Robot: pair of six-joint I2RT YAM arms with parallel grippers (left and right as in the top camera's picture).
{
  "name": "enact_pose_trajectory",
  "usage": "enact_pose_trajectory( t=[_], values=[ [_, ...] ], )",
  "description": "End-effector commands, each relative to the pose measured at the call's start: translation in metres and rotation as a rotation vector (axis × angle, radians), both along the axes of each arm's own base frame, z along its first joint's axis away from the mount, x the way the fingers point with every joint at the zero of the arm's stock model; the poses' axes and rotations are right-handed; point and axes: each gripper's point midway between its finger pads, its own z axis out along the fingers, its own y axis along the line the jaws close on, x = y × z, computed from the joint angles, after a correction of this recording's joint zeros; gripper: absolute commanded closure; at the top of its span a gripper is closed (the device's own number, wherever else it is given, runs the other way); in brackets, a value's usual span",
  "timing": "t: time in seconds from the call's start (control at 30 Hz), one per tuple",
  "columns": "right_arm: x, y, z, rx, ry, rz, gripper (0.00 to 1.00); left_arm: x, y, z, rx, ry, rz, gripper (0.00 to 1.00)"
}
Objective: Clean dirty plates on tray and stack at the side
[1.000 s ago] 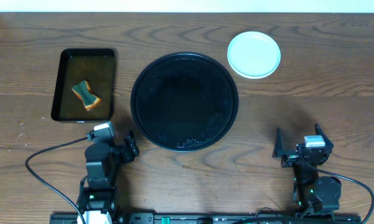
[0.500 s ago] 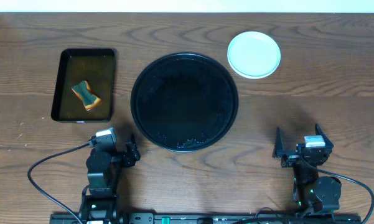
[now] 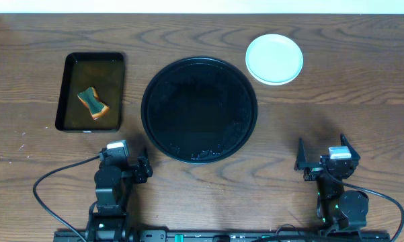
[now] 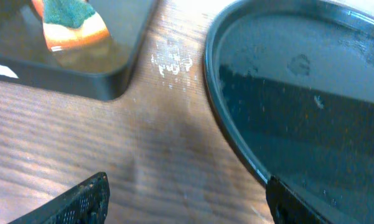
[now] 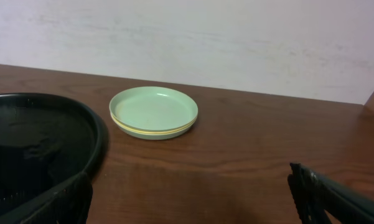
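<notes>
The large round black tray [image 3: 199,109] sits mid-table with no plates on it; it also shows in the left wrist view [image 4: 299,106] and the right wrist view [image 5: 37,149]. The plates [image 3: 274,58] are stacked at the back right of the table, a mint-green one on top with a yellow edge beneath it in the right wrist view [image 5: 154,111]. My left gripper [image 3: 142,168] is open and empty, near the tray's front left rim. My right gripper [image 3: 320,156] is open and empty at the front right.
A small rectangular black tray [image 3: 91,91] with brownish liquid holds a green and orange sponge [image 3: 93,102] at the left; the sponge also shows in the left wrist view [image 4: 68,18]. A pale wall runs behind the table.
My left arm has hardly moved. The right arm, tray and plates have not moved.
</notes>
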Motion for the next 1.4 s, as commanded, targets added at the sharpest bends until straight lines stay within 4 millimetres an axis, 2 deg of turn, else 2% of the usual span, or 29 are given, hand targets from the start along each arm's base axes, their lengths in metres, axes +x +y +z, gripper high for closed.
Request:
enact_pose_trajectory(
  t=[0.0,0.1,0.43,0.63,0.93,1.37],
  values=[
    [0.000,0.000,-0.001,-0.006,0.000,0.001,0.01,-0.004,-0.001,0.004,0.019,-0.019,-0.013,0.19],
    [0.000,0.000,-0.001,-0.006,0.001,0.001,0.01,-0.001,-0.004,0.016,0.021,-0.075,-0.036,0.19],
    [0.000,0.000,-0.001,-0.006,0.001,0.001,0.01,0.000,-0.007,0.021,0.050,-0.099,-0.063,0.19],
    [0.000,0.000,-0.001,-0.006,0.001,0.001,0.01,0.003,-0.007,0.050,0.050,-0.231,-0.060,0.19],
    [0.000,0.000,-0.001,-0.006,0.001,0.001,0.01,0.003,-0.014,0.071,0.048,-0.326,-0.086,0.19],
    [0.000,0.000,-0.001,-0.006,0.001,0.001,0.01,0.002,-0.017,0.081,0.162,-0.374,-0.142,0.19]
  ],
)
